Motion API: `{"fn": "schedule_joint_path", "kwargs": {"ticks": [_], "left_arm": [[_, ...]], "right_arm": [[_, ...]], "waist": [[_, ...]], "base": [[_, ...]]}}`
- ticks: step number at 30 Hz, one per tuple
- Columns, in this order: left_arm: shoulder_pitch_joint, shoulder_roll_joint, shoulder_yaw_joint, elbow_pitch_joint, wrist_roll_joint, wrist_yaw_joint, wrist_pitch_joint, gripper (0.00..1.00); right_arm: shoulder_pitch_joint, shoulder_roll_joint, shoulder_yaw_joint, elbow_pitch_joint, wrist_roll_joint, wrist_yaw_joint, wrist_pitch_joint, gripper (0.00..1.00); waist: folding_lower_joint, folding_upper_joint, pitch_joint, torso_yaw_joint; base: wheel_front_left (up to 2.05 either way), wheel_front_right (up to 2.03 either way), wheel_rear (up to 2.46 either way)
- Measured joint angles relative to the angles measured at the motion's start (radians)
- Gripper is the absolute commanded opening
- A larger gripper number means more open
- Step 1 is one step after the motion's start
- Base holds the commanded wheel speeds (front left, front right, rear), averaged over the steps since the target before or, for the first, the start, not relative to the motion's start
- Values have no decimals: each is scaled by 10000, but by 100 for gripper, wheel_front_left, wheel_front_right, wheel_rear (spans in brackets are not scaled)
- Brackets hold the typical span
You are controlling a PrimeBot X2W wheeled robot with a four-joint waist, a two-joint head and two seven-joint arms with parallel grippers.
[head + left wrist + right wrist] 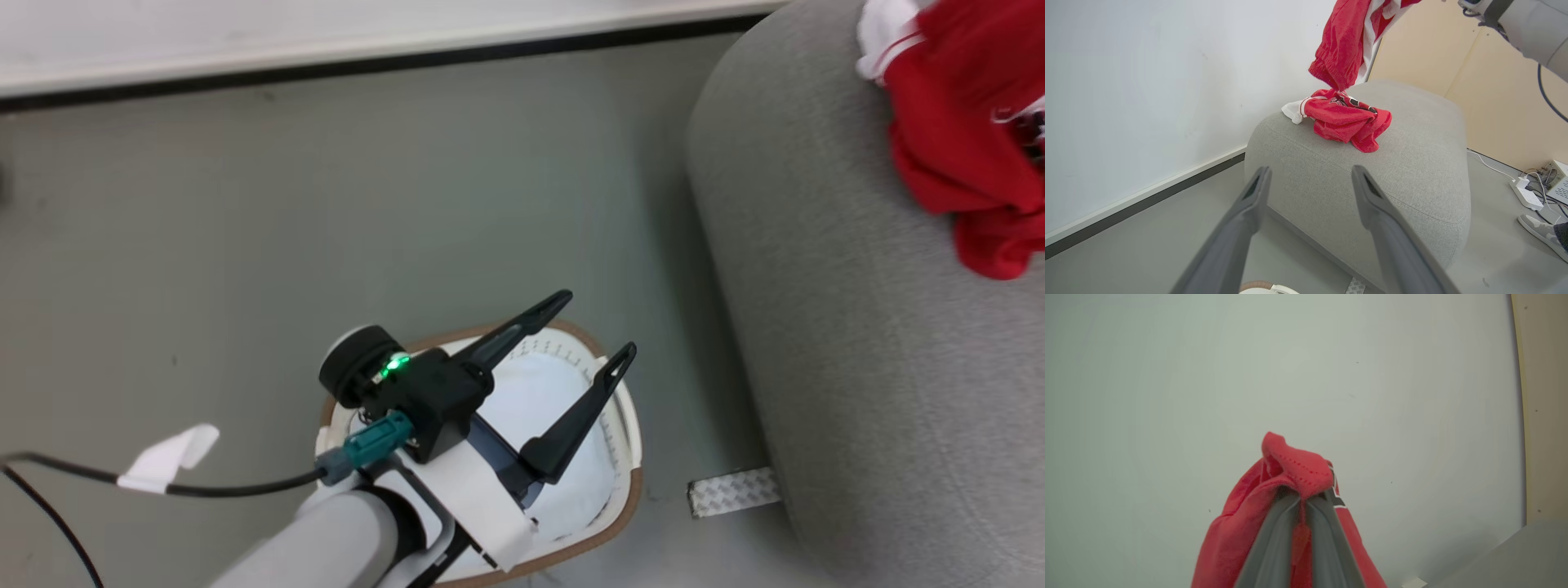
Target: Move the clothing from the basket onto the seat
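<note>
The red clothing (1349, 120) hangs from above, and its lower end lies bunched on top of the grey seat (1412, 171). In the head view the clothing (963, 139) lies at the upper right on the seat (857, 327). My right gripper (1301, 496) is shut on a fold of the clothing (1294, 465), held up in front of a white wall. My left gripper (600, 327) is open with nothing between its fingers, above the cream basket (624, 441), whose pale lining shows. In the left wrist view my left gripper (1310, 175) points at the seat.
Grey floor (286, 204) lies left of the seat, bounded by a white wall with a dark skirting strip (326, 69). A black cable with a white tag (163, 461) trails at the lower left. A power strip (1527, 194) and a shoe (1541, 230) sit right of the seat.
</note>
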Motion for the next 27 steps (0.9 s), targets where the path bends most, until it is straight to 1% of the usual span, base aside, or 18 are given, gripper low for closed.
{"fn": "schedule_joint_path", "kwargs": {"ticks": [2, 4, 5, 7, 9, 11, 14, 16, 18, 20, 21, 23, 27], "left_arm": [[-167, 59, 25, -67, 0, -109, -4, 100], [-289, 104, 73, -117, 0, -180, -29, 100], [-338, 109, 109, -138, -4, -207, -61, 100], [-398, 127, 186, -130, -19, -247, -148, 100], [-436, 146, 249, -86, -59, -253, -261, 100], [-436, 153, 261, -19, -92, -268, -360, 100], [-405, 132, 261, 42, -159, -268, -456, 100], [-325, 107, 251, 111, -247, -263, -523, 100], [-224, 121, 249, 205, -305, -242, -548, 100], [-118, 130, 257, 267, -376, -178, -606, 100], [-49, 146, 261, 303, -382, -159, -616, 100], [89, 186, 286, 364, -437, -77, -631, 100], [390, 171, 464, 474, -600, 155, -905, 100]], "right_arm": [[-1253, -117, -1478, 278, -742, 0, 138, 0], [-2196, -265, -2715, 474, -1810, -2, 270, 0], [-2517, -299, -3218, 533, -2449, -4, 359, 0], [-2849, -211, -3898, 685, -3544, -2, 566, 0], [-2861, 63, -4600, 813, -4445, -2, 575, 0], [-2649, 468, -5611, 978, -4984, 0, 466, 0], [-1663, 1062, -6922, 1350, -5992, 0, 253, 0], [-1004, 1450, -7703, 1626, -6449, 0, 61, 0], [-584, 1685, -8238, 1870, -6809, 0, -213, 1], [-293, 1793, -8485, 2194, -7001, 0, -437, 45], [-126, 1831, -8498, 2357, -7145, 0, -573, 100], [175, 1937, -8324, 2729, -7193, -2, -819, 100], [823, 2082, -7173, 3367, -7041, 0, -1220, 100]], "waist": [[0, 0, 388, 239], [0, 0, 728, 517], [0, 0, 897, 666], [0, -1, 1210, 960], [0, -1, 1492, 1230], [0, -1, 1719, 1487], [0, -1, 1941, 1787], [-1, 0, 1993, 1908], [-1, -1, 1936, 1920], [-1, 0, 1825, 1866], [-2, -1, 1757, 1828], [-2, -1, 1602, 1747], [-2, -1, 1194, 1567]], "base": [[0, 0, 0], [0, 0, 0], [0, 0, 0], [0, 0, 0], [0, 0, 0], [0, 0, 0], [0, 0, 0], [0, 0, 0], [0, 0, 0], [0, 0, 0], [0, 0, 0], [0, 0, 0], [0, 0, 0]]}}
